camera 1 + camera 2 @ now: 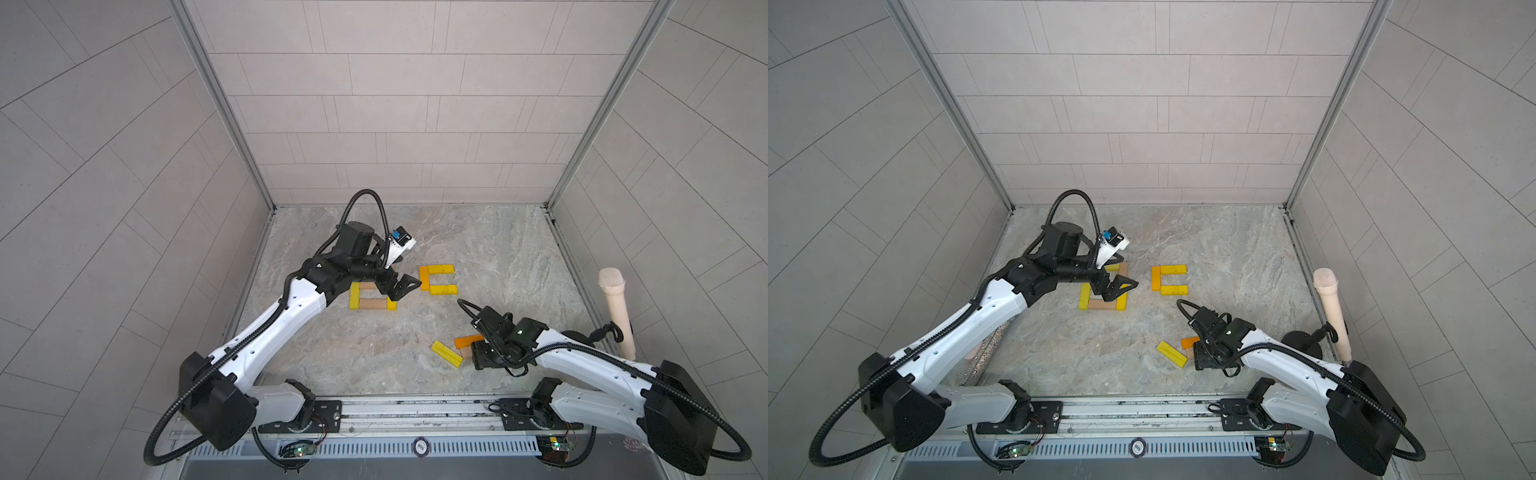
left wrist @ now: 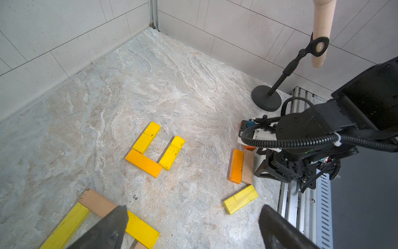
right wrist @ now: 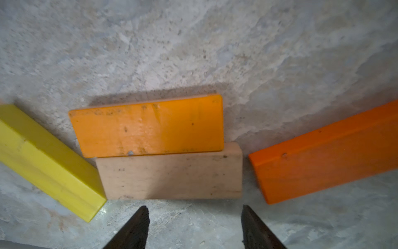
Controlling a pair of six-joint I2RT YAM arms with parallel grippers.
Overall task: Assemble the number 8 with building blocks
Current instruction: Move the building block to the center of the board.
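Stone floor (image 1: pixel 478 249); four loose blocks (image 3: pixel 170 175); left end effector (image 2: pixel 193 212), right end effector (image 3: pixel 195 207) parted, empty.

we find only one mark that looks like writing: a small round badge (image 1: pixel 420 446) set in the middle of the grey slotted strip (image 1: pixel 374 449) at the front edge of the rig. the badge (image 1: pixel 1138 447) shows in both top views. it carries three dark characters turned sideways, perhaps "500", but they are too small for us to be sure. we can read nothing in the wrist views.
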